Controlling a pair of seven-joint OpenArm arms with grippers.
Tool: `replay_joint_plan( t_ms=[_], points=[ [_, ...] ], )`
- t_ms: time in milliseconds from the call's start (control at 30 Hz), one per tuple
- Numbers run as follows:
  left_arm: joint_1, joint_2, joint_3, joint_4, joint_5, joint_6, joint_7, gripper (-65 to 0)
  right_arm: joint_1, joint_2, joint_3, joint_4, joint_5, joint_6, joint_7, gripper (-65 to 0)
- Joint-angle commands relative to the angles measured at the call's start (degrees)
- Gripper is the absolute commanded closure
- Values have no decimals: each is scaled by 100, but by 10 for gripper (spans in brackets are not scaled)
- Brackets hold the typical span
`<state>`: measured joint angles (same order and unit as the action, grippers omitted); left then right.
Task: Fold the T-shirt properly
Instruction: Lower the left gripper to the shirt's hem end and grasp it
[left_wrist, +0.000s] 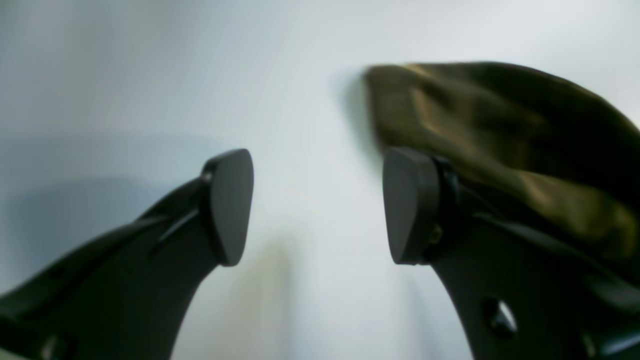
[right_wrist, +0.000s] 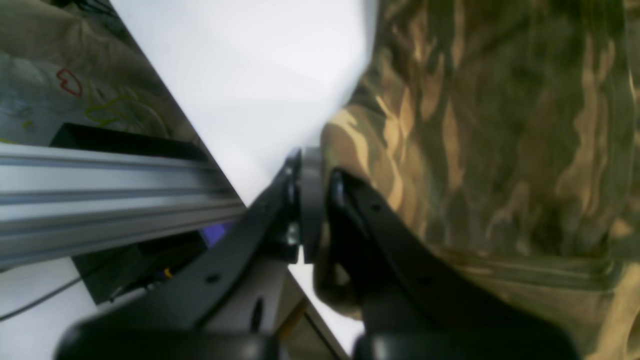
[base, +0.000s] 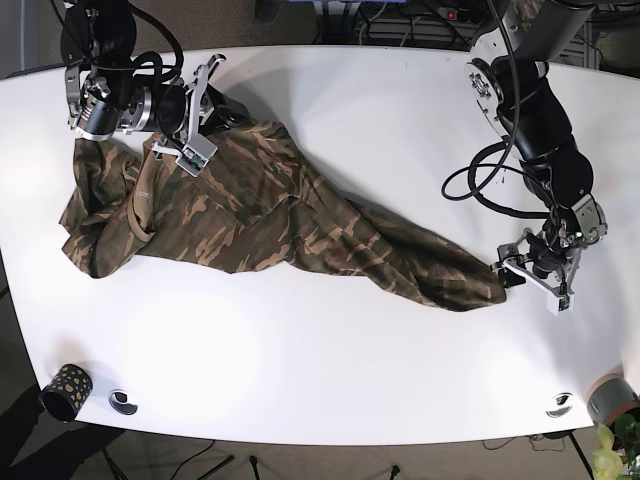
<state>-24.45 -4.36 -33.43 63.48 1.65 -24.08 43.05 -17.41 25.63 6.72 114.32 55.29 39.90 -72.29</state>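
On a white table (base: 330, 380), a camouflage T-shirt (base: 270, 220) is being spread: the right gripper (right_wrist: 314, 210) is clamped on its edge, while the left gripper (left_wrist: 317, 205) is held open and empty; a corner grasp seems needed next.

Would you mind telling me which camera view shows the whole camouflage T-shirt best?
The base view: the T-shirt lies stretched across the table, visible end to end. The right wrist view shows the fabric only close-up, by the right gripper; the left wrist view shows one blurred end beside the open left gripper.
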Motion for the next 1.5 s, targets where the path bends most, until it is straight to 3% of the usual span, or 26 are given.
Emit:
replay_joint_plan(
  t_ms=[0, 233, 1000, 1100, 1233, 1300, 1467],
  points=[
    [-188, -219, 24, -243, -354, 3, -300, -383, 93, 61, 9, 89, 102, 10, 121, 0],
    [-390, -342, 24, -1113, -732, 3, -459, -383, 119, 61, 27, 89, 102, 10, 121, 0],
    [-1498, -298, 24, -3742, -714, 3, -1426, -378, 154, -53, 44, 80, 93, 10, 139, 0],
    [-1472, -307, 24, -3759, -706, 3, -1426, -311, 154, -62, 44, 62, 93, 10, 148, 0],
    [-1463, -342, 24, -3759, -706, 3, -1443, -75, 224, -62, 106, -184, 93, 10, 174, 0],
    [-1463, -360, 24, -3751, -706, -6, -1443, -18, 304, -97, 247, -333, 93, 10, 174, 0],
    [-1463, -623, 24, -3742, -741, -58, -1426, -14, 673, -264, 888, -870, 102, 10, 148, 0]
  ],
)
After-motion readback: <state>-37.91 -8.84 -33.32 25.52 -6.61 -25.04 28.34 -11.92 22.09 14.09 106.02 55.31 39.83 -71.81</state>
